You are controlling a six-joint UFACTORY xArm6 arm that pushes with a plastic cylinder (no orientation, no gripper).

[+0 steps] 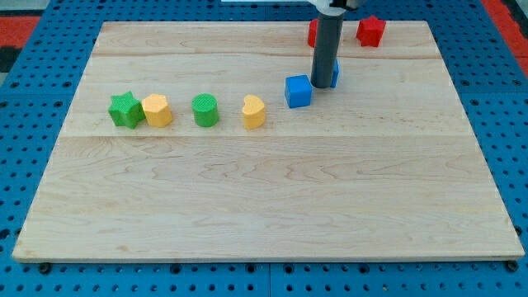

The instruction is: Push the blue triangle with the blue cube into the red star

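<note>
Tip of my rod touches counter just right of blue cube, hiding most of blue triangle; red star is near. No hand shows, so its state I cannot tell.

And here's the arm, what little of it shows: a straight rod, dark grey, close to charcoal, round in section like a plain cylinder, smooth all the way down with a faint lighter sheen along one side. No markings on it, no screws that can be made out. Up at the view's top it runs into a pale, whitish collar with a dark piece above, both cut off by the frame. Down below, my tip ends blunt and flat, same dark colour as the shaft.
</note>
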